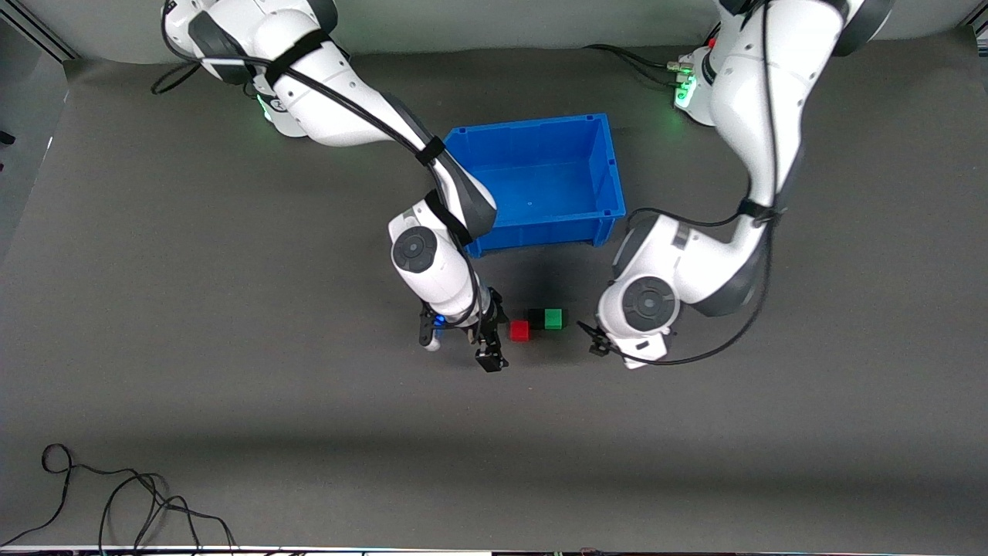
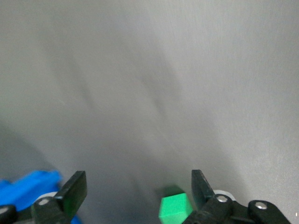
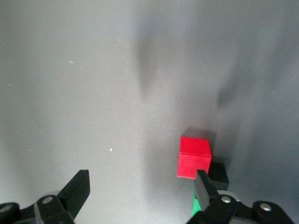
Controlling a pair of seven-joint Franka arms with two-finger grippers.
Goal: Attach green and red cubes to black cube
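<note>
The black cube (image 1: 536, 317) sits on the grey mat with the green cube (image 1: 553, 318) flush against its side toward the left arm's end. The red cube (image 1: 519, 330) lies at the black cube's corner, slightly nearer the camera, toward the right arm's end. My right gripper (image 1: 494, 333) is open and empty, well above the mat beside the red cube. In the right wrist view (image 3: 140, 186) the red cube (image 3: 194, 157) and black cube (image 3: 218, 172) lie by one finger (image 3: 203, 189). My left gripper (image 1: 596, 338) is open and empty beside the green cube. Its wrist view (image 2: 139, 186) shows the green cube (image 2: 174, 207).
An empty blue bin (image 1: 610, 166) stands farther from the camera than the cubes, between the two arms; a corner of it shows in the left wrist view (image 2: 28, 186). Loose black cables (image 1: 116, 502) lie at the mat's near edge, toward the right arm's end.
</note>
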